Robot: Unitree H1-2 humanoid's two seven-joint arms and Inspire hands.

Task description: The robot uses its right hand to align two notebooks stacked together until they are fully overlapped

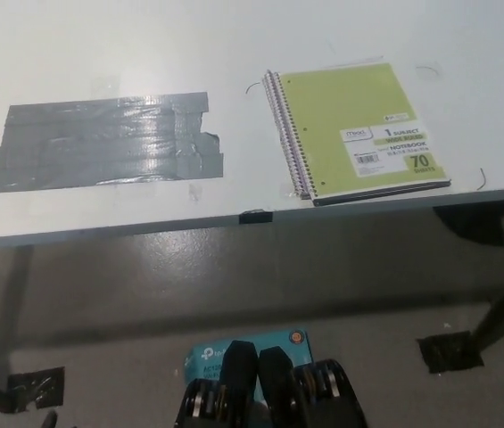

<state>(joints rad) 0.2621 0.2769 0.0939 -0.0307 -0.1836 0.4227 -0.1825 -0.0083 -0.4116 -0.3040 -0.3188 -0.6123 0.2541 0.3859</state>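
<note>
A green spiral notebook (359, 132) is seen lying flat near the table's (100, 53) front edge, toward its right end, with a second notebook's dark edge showing just beneath it along the bottom. A patch of grey tape (104, 143) is stuck toward the left end, well apart from the notebooks. A teal box (207, 355) is seen on the floor below.

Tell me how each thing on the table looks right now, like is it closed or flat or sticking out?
Green notebook: closed, lying flat, on top of the stack near the table's front edge.
Lower notebook: almost fully covered; only its dark edge peeks out along the bottom and its spiral edge on the left.
Grey tape patch: stuck flat on the table, wrinkled.
Blue box: lying on the floor, partly hidden.
Both hands: out of sight.
</note>
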